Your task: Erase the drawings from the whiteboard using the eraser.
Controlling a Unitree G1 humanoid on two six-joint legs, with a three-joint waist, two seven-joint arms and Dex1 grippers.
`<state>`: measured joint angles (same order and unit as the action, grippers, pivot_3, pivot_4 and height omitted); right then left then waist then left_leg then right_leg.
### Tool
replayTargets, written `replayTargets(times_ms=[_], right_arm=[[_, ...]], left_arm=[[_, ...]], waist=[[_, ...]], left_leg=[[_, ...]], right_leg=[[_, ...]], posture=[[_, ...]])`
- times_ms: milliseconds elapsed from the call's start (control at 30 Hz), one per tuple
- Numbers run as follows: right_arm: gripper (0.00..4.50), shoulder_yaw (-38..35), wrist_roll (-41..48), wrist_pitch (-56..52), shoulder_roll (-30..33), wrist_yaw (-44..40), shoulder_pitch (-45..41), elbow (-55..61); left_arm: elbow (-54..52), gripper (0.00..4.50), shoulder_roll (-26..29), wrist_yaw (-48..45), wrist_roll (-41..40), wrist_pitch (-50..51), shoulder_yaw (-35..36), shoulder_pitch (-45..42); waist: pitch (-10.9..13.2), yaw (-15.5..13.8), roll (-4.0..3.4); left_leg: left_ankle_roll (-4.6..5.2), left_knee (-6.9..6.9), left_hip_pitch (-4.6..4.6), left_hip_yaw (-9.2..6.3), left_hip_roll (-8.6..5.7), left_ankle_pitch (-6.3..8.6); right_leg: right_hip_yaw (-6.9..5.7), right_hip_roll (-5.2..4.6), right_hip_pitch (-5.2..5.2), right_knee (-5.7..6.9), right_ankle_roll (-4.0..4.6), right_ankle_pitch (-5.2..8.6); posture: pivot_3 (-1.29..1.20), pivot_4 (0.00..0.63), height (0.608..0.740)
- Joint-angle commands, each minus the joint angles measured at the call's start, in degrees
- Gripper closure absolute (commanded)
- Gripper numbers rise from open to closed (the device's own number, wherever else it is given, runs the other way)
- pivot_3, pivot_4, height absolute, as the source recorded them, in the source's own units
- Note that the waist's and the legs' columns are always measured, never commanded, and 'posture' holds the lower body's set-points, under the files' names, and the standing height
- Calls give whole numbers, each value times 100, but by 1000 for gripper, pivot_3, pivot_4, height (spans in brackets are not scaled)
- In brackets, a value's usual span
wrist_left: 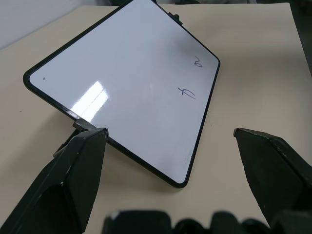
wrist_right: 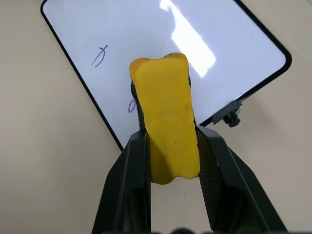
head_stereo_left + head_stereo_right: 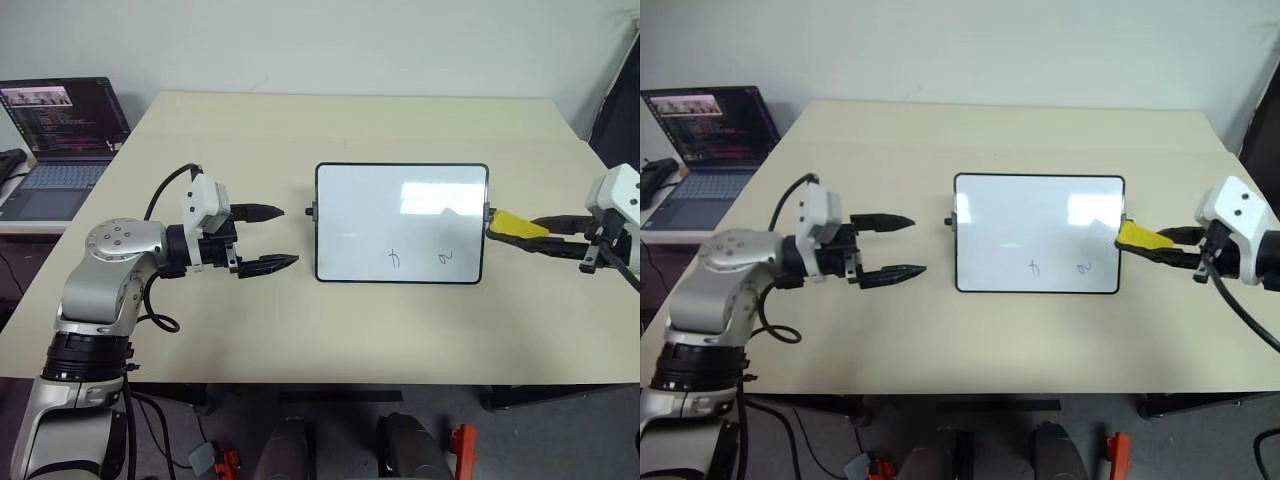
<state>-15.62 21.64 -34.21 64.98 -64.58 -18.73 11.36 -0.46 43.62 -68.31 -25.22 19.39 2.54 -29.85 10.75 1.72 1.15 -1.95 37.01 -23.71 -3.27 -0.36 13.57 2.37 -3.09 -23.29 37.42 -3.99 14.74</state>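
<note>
Whiteboard (image 3: 400, 222) stands tilted mid worktop (image 3: 300, 130); two drawings (image 3: 420, 259) sit near its front edge. Right claw (image 3: 540, 232) is clamped on the yellow eraser (image 3: 515, 225), poised at the board's right edge. Left claw (image 3: 272, 238) is spread wide, holding nothing, just left of the board. Laptop (image 3: 60, 140) is open, well left of the board, off the worktop.

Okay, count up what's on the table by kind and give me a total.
Whiteboard: 1
Drawings on it: 2
Yellow eraser, held in the right gripper: 1
Laptop, on a side surface beside the table: 1
Total: 5
</note>
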Motion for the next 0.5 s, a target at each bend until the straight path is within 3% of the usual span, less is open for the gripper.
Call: replayTargets(times_ms=[33,500], right_arm=[[3534,-48,107,4,41,52,-118,150],[3534,147,184,79,25,13,-353,-7]], left_arm=[[-234,0,51,7,-118,-33,168,-71],[-418,0,121,123,-171,65,253,100]], waist=[[0,-1,0],[0,7,0]], left_leg=[[0,0,0,0,-1,0],[0,3,24,9,0,0]], right_leg=[[0,0,0,2,0,0],[11,0,-1,41,3,2]], posture=[[0,150,740],[0,150,740]])
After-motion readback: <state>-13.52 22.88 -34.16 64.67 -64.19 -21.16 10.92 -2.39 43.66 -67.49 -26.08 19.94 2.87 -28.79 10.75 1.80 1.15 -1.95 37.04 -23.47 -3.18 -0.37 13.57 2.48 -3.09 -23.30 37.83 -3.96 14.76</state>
